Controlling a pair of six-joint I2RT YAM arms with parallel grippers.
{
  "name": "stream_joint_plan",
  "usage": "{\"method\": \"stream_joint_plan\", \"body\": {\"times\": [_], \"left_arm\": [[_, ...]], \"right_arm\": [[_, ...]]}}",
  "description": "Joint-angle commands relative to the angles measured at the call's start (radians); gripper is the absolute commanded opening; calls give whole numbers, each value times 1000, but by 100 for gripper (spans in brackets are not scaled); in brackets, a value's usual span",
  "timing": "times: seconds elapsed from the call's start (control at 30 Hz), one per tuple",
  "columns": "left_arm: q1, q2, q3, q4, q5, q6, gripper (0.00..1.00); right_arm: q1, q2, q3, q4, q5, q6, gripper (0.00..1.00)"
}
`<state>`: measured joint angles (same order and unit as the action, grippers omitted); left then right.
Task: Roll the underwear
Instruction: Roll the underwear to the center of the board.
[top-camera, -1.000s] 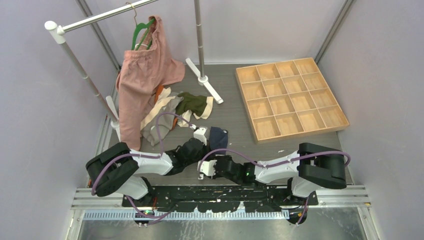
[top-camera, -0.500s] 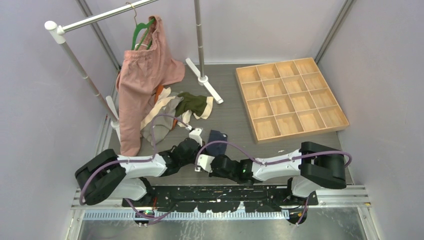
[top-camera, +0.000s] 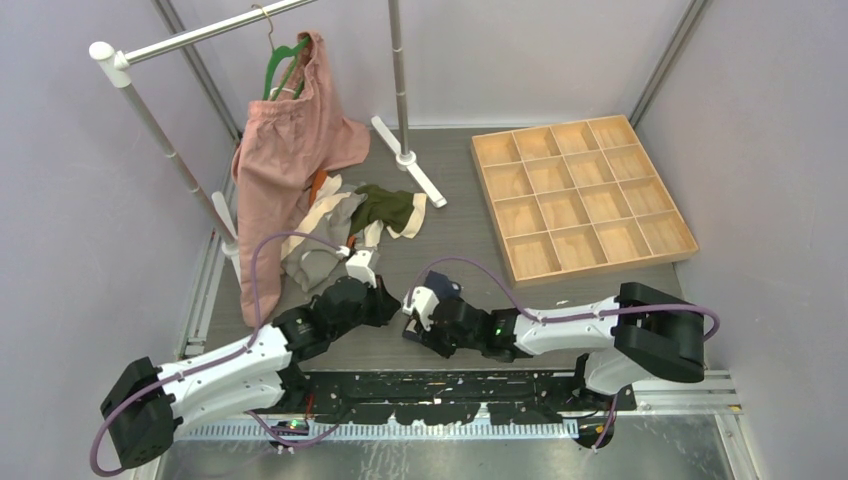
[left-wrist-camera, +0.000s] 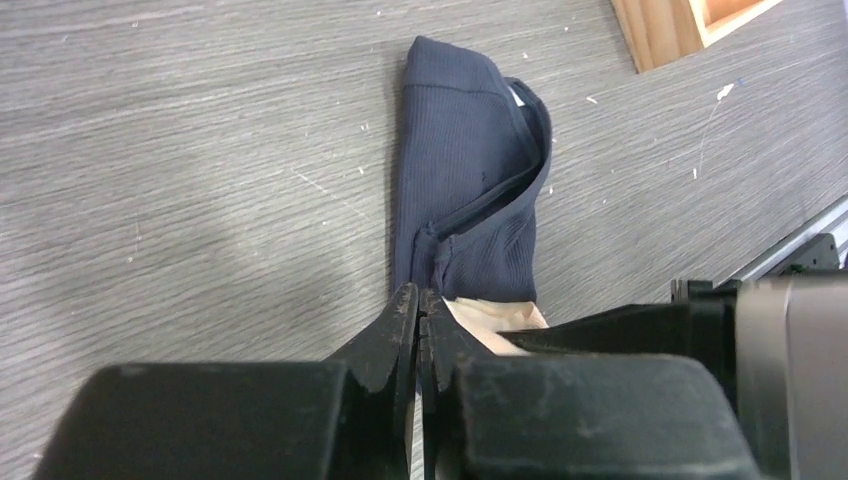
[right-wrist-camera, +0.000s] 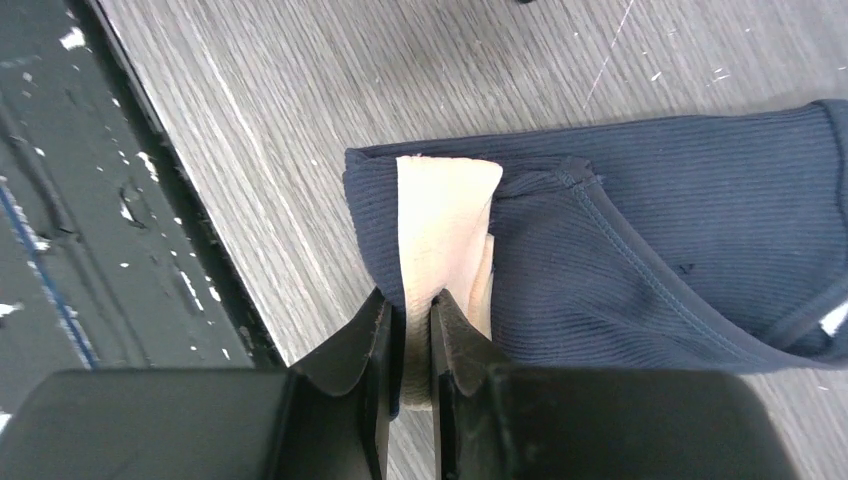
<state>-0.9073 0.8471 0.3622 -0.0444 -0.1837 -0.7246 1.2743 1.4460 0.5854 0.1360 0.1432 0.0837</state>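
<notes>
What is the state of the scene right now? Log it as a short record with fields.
item in work: navy underwear, folded into a long strip, not yet rolled
right tool: shut on the cream waistband of the navy underwear
left tool: shut, nothing between its fingers, tips at the waistband end; contact unclear
other underwear: loose pile beneath the rack
wooden tray: every compartment empty

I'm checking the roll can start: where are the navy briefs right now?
In the top view the navy briefs lie near the table's front centre, left of the wooden tray, their cream waistband pinched by the right gripper.
</notes>
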Motion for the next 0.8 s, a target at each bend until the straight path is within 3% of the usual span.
{"method": "stream_joint_plan", "body": {"times": [0.0, 0.2, 0.43, 0.63, 0.77], "left_arm": [[4, -20, -5, -66, 0, 20, 3], [4, -42, -25, -29, 55, 38, 2], [4, 35, -8, 52, 176, 96, 1], [2, 103, 7, 130, 245, 113, 1], [2, 138, 35, 138, 251, 137, 1]], "right_arm": [[-94, -20, -18, 47, -248, 178, 1], [-264, -31, -57, 159, -504, 314, 1], [-379, 130, -65, 334, -789, 487, 1], [-465, 235, -120, 620, -881, 689, 1], [-517, 278, -117, 640, -906, 750, 1]]}}
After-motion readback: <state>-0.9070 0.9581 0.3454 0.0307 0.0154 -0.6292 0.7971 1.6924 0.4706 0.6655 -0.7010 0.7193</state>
